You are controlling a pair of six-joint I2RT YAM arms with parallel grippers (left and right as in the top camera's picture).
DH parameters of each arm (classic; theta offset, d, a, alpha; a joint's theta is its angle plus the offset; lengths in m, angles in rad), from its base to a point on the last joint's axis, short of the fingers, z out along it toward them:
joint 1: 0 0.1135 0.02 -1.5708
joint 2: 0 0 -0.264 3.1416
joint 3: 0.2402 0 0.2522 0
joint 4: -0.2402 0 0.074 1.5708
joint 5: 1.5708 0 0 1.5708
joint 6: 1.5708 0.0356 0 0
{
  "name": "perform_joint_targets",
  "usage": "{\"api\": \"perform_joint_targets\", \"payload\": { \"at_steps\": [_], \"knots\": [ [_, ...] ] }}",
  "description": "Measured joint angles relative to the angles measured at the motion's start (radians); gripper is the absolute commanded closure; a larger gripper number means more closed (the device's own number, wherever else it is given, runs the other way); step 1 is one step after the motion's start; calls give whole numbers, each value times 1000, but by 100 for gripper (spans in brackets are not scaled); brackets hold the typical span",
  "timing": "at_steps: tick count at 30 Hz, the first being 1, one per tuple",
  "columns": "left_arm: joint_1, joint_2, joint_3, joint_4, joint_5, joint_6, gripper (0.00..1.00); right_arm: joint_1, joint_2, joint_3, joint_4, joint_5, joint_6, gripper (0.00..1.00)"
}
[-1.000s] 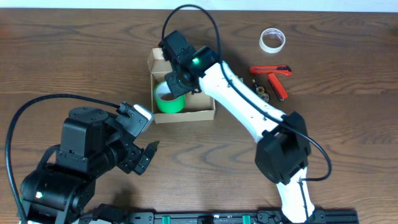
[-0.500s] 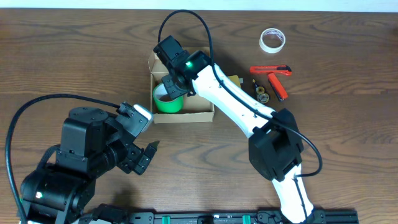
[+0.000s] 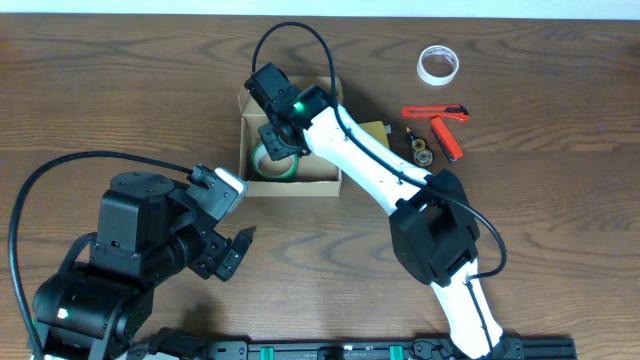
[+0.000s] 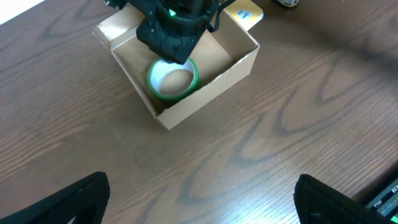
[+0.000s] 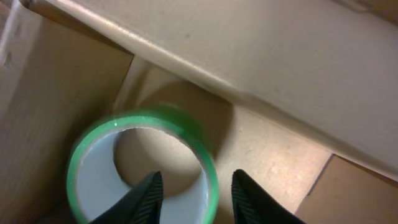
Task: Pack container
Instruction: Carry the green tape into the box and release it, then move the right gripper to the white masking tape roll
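The container is an open brown cardboard box at the table's middle back. A green tape roll lies inside it, also seen in the left wrist view within the box. My right gripper reaches down into the box. In the right wrist view its fingers are apart, straddling the right wall of the blurred roll without pinching it. My left gripper is open and empty over bare table in front of the box, with its fingers at the frame's lower corners.
A white tape roll lies at the back right. Two red cutters and small dark rolls lie right of the box. A tan flat piece lies against the box's right side.
The green roll has gone from tilted up in the right gripper to lying lower in the box. The right gripper moved slightly lower. The left arm has not moved.
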Motion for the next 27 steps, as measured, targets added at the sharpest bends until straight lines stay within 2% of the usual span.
{"api": "perform_joint_targets", "payload": {
  "at_steps": [2, 12, 18, 23, 27],
  "knots": [
    [0, 0, 0, 0, 0, 0, 5, 0, 2, 0, 3, 0, 0, 57],
    [0, 0, 0, 0, 0, 0, 5, 0, -4, 0, -26, -8, 0, 55],
    [0, 0, 0, 0, 0, 0, 5, -21, -114, -3, -31, -18, -51, 48],
    [0, 0, 0, 0, 0, 0, 5, -119, -271, -1, 4, 0, -143, 42],
    [0, 0, 0, 0, 0, 0, 5, -246, -313, 7, 7, 17, -195, 40]
  ]
}}
